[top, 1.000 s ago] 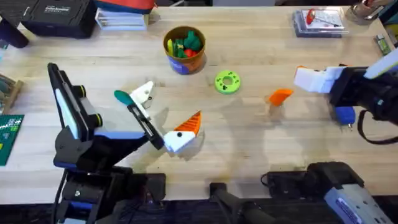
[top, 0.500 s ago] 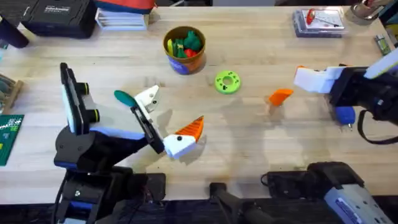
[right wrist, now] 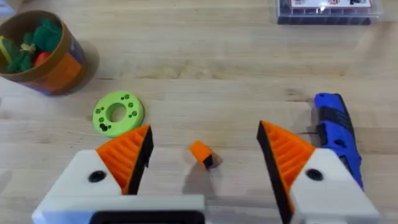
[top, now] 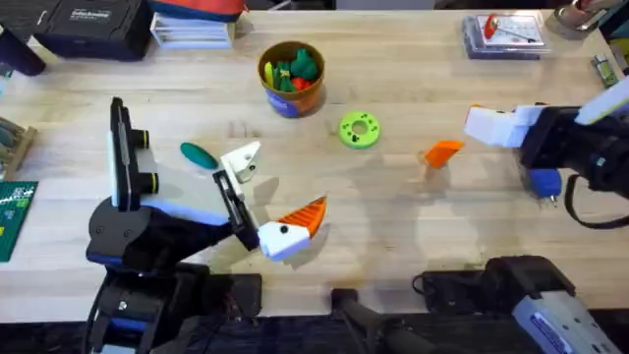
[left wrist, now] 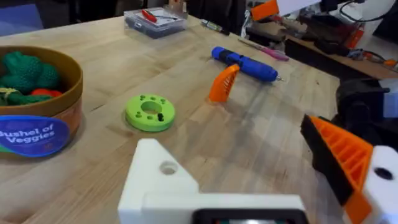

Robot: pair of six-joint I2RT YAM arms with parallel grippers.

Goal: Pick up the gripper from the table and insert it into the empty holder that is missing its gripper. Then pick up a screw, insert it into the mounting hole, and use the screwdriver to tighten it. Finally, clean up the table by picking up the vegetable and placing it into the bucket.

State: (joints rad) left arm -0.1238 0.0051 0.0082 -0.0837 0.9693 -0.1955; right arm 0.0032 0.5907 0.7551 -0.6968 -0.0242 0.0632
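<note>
Overhead first: nothing on the list is done yet. The orange wedge (top: 441, 151) lies loose on the surface (top: 393, 226), right of centre. The screwdriver (top: 543, 182) lies by the right arm. The vegetable (top: 199, 154) is out on the wood, well apart from the bucket (top: 291, 79), so fitting, screwing and clean-up are all ahead. The left arm reaches in from the lower left with its forearm low, and the left gripper (top: 265, 192) is spread wide and holding nothing. One finger is the bare white holder (top: 241, 162), just beside the vegetable. The right gripper (top: 491, 126) hangs near the wedge, on the screwdriver side. Over to the left wrist: the holder (left wrist: 161, 180) shows its empty mounting hole, while the partner finger carries its orange pad (left wrist: 348, 158). The wedge (left wrist: 222, 83) stands on edge out ahead, with the screwdriver (left wrist: 245, 64) just past it and a green ring (left wrist: 150, 112) nearer. Now the right wrist: the right gripper (right wrist: 202, 134) is released, and its two ribbed pads (right wrist: 127, 155) sit either side of the wedge (right wrist: 202, 154), which rests on the surface below. How high it hovers is hard to judge, but it looks lined up for the pick. A clear box (right wrist: 329, 9) sits at the far edge of the surface, and the green ring holds the screws.
</note>
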